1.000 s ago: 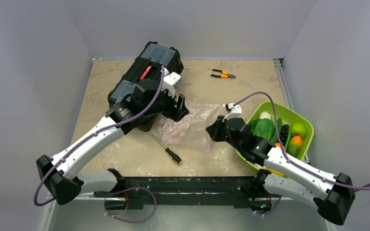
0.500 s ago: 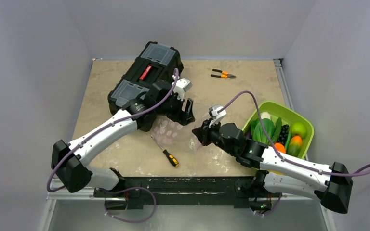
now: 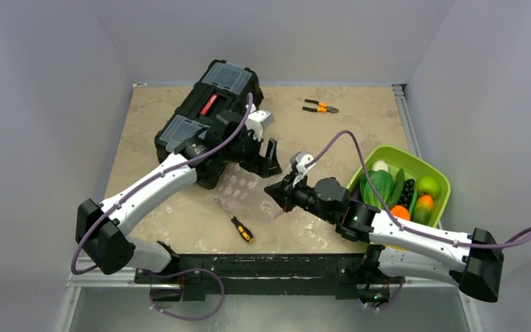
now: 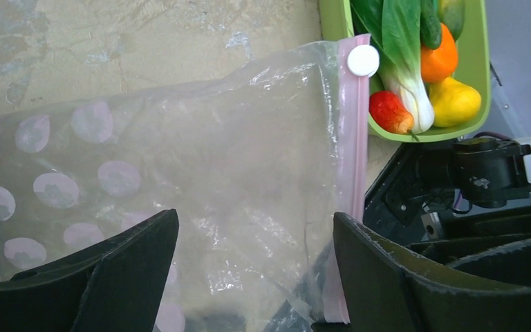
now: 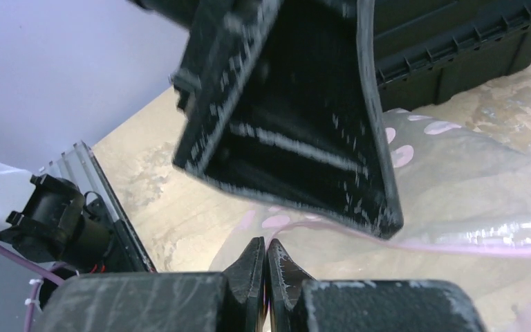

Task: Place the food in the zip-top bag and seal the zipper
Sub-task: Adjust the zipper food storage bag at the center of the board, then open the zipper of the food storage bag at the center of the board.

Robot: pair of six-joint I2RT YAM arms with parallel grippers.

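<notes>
Beige table [image 3: 359, 124] lies under the bag [image 3: 245, 190], zipper end raised between both arms. Right gripper [image 5: 265, 243] pinches its zipper [image 4: 351, 138] edge, likely to lift the mouth. Left gripper [image 4: 254, 218] hangs wide above, seemingly ready for the other lip. Food [image 3: 394, 190] waits in the bowl [image 3: 394, 151].

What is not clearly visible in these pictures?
Left wrist: the zipper runs off the bottom edge; open or sealed is unclear.
Right wrist: the blurred left hand covers part of the bag.
Top: the right arm hides part of the bowl; the food cannot be counted.
</notes>
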